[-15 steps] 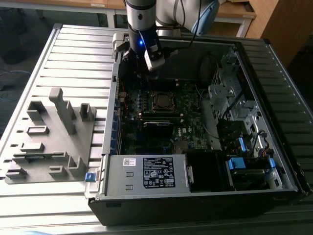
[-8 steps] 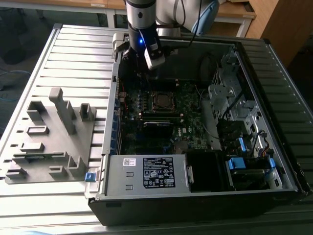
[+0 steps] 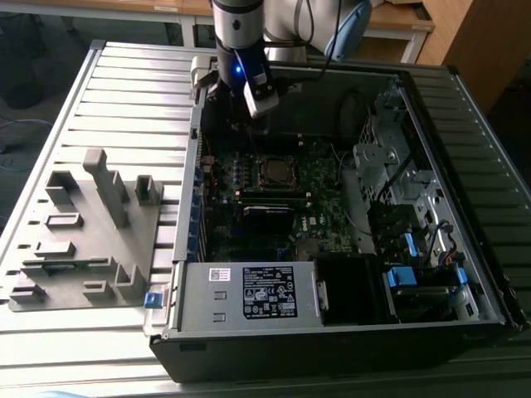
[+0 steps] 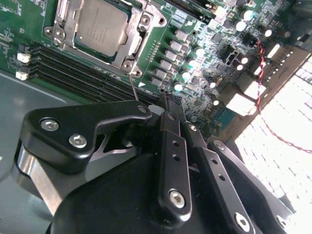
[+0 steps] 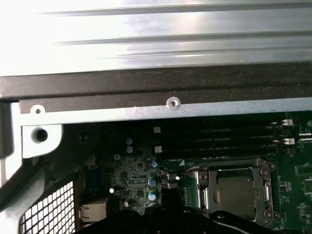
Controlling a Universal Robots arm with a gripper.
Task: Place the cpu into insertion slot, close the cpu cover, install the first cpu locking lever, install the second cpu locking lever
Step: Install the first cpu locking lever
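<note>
The cpu (image 4: 100, 27) lies flat in the insertion slot (image 3: 274, 172) on the green board, grey-silver top up. The cpu cover (image 4: 130, 38) is down around it as a silver frame; both also appear in the first wrist view, cpu (image 5: 236, 190) inside cover (image 5: 202, 192). A thin wire locking lever (image 4: 133, 87) rises from the socket's corner, close beside my fingertips. My gripper (image 4: 167, 101) hangs over the board next to the socket, toward the case's back wall, its black fingers (image 4: 171, 141) pressed together with nothing seen between them. In the exterior view the gripper (image 3: 247, 118) is just behind the socket.
Long black memory slots (image 4: 73, 68) run along the socket. The case's back wall (image 5: 156, 87) stands close to the gripper. A power supply (image 3: 265, 294) fills the case front, drive bays (image 3: 398, 182) the exterior view's right. A grey fixture tray (image 3: 83, 232) lies outside on the slatted table.
</note>
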